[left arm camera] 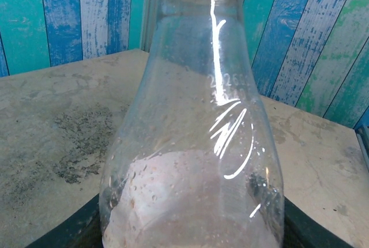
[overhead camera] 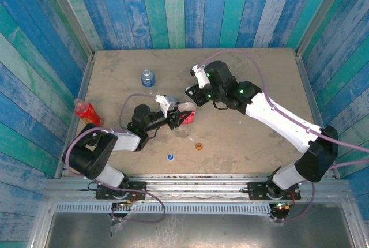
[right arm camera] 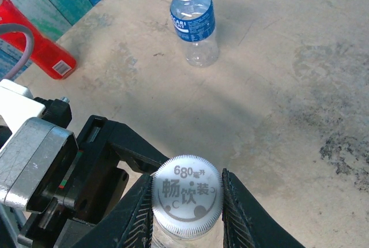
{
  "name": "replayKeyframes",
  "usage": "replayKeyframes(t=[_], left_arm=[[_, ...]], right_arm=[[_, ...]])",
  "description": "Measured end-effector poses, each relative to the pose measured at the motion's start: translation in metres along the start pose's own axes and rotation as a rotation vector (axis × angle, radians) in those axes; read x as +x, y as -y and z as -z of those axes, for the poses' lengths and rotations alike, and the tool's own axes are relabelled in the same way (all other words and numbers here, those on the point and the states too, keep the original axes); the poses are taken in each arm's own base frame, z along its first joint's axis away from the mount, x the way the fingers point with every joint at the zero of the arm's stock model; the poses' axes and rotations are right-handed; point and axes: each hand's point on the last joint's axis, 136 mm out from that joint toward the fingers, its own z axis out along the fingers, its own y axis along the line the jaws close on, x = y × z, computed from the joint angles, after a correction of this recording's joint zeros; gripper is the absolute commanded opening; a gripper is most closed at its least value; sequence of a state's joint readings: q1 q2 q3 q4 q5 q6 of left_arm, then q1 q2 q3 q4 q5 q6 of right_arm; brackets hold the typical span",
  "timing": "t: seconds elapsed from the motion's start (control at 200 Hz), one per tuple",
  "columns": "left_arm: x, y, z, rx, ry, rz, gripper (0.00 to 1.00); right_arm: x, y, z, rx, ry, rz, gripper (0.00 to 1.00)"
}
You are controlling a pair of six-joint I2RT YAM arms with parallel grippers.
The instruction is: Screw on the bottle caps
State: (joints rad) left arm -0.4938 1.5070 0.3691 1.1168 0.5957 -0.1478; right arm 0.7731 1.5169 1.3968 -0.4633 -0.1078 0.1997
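Tightening seems the step: right jaws pinch the white cap (right arm camera: 187, 195) seated on the clear bottle (left arm camera: 190, 144), which stands in the middle of the table (overhead camera: 259, 75) with left jaws still part open round its body. Best keep the cap level, twist about the bottle's axis, and hold the body firm so it cannot spin.

Three bottles are in sight: the red-label bottle (overhead camera: 188, 118), the blue-label bottle (overhead camera: 148, 78) and the slim red bottle (overhead camera: 86, 111). There are three caps: the white cap (right arm camera: 187, 196), the blue cap (overhead camera: 170, 157) and the orange cap (overhead camera: 199, 146). One thin white scrap (overhead camera: 191, 139) lies on the desk (overhead camera: 253, 75).
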Motion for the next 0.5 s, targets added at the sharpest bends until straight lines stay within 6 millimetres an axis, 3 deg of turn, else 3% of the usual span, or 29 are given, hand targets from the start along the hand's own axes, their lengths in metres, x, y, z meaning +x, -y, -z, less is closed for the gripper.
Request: replayKeyframes(t=[0.436,0.501], left_arm=[[-0.0004,0.0010,-0.0013,-0.009,0.001,-0.059,0.73],[-0.0011,0.0021,-0.0021,-0.009,0.001,-0.071,0.80]], right_arm=[[0.0011,-0.0001,0.0026,0.019,0.017,0.009,0.28],[0.0011,-0.0023,0.0024,0.020,0.019,0.016,0.28]])
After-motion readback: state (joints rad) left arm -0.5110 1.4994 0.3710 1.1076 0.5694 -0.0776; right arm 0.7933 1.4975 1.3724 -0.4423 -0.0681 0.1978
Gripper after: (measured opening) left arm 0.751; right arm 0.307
